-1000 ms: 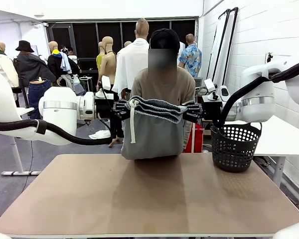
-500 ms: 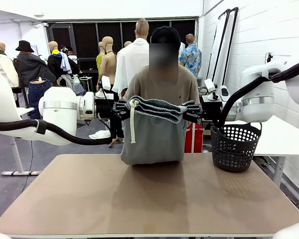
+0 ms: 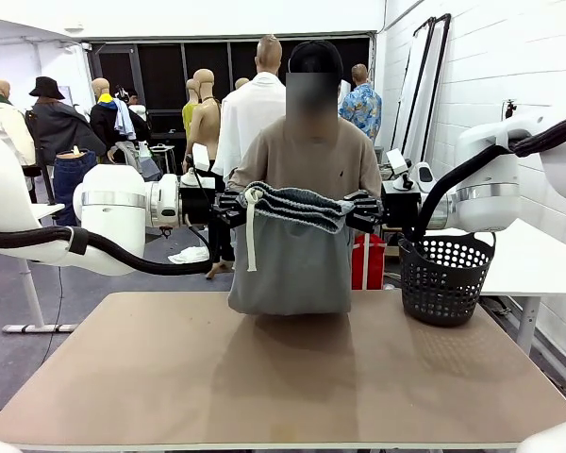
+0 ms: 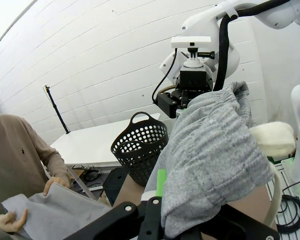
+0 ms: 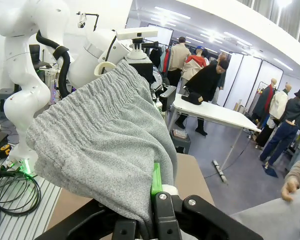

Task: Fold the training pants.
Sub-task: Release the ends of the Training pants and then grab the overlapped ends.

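Front view, nearest first: bare tabletop (image 3: 283, 377) at 6 o'clock, probably left free as the laying surface. Above its far edge, toward 12 o'clock, training pants (image 3: 292, 269) hung by the waistband, white drawstring (image 3: 250, 236) dangling on the 9 o'clock side. Clamped tight on that corner, left claw (image 3: 229, 206); pinched likewise on the 3 o'clock corner, right claw (image 3: 361, 210). Held well apart, seemingly to keep the band taut and flat. At 3 o'clock, black basket (image 3: 443, 278). Beyond, person's hand (image 4: 55, 186) gripping the grey leg ends, likely readying the fold.

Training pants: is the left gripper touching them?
Touching. The left wrist view shows the left gripper shut on the training pants, with grey waistband fabric bunched in its grip.
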`<state>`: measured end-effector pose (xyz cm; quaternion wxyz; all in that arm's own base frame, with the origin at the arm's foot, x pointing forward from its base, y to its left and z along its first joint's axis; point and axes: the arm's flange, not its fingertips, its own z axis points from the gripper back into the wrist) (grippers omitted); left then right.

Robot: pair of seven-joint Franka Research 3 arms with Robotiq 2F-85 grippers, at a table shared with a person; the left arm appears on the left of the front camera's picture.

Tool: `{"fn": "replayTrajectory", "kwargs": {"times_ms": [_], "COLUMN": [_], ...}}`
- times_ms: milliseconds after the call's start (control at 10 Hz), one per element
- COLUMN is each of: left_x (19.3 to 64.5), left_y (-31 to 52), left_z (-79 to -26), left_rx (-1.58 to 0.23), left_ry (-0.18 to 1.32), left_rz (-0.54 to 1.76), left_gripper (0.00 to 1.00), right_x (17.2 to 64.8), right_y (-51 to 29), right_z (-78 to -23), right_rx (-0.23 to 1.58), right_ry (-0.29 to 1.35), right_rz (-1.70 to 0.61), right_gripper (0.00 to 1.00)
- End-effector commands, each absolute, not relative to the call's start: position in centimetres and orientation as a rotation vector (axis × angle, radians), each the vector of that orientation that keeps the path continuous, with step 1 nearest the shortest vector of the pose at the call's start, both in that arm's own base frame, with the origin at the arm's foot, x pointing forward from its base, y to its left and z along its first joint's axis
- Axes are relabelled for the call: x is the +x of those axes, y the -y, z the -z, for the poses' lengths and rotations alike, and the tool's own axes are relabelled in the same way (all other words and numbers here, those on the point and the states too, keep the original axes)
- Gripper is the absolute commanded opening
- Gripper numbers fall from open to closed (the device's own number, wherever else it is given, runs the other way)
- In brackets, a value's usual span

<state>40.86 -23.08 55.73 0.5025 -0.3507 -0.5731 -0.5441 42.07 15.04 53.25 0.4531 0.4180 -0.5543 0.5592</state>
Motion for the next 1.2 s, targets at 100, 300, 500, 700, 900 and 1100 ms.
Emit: {"fn": "replayTrajectory", "kwargs": {"times_ms": [100,300,500,700,900,1100], "left_x": [40.67,40.67,40.67,40.67,40.67,40.67], "left_y": [23.15,23.15,23.15,23.15,23.15,23.15], "left_z": [-55.83,-55.83,-55.83,-55.83,-55.83,-55.83], "left_rx": [-0.855,-0.855,-0.855,-0.855,-0.855,-0.855], "left_ry": [1.386,1.386,1.386,1.386,1.386,1.386], "left_rz": [1.325,1.325,1.325,1.325,1.325,1.325], "left_gripper": [0.0,0.0,0.0,0.0,0.0,0.0], "right_x": [42.02,42.02,42.02,42.02,42.02,42.02], "right_y": [-15.03,-15.03,-15.03,-15.03,-15.03,-15.03], "right_z": [-53.41,-53.41,-53.41,-53.41,-53.41,-53.41], "right_rx": [1.033,1.033,1.033,1.033,1.033,1.033], "right_ry": [1.373,1.373,1.373,1.373,1.373,1.373], "right_rz": [-1.382,-1.382,-1.382,-1.382,-1.382,-1.382], "right_gripper": [0.0,0.0,0.0,0.0,0.0,0.0]}}
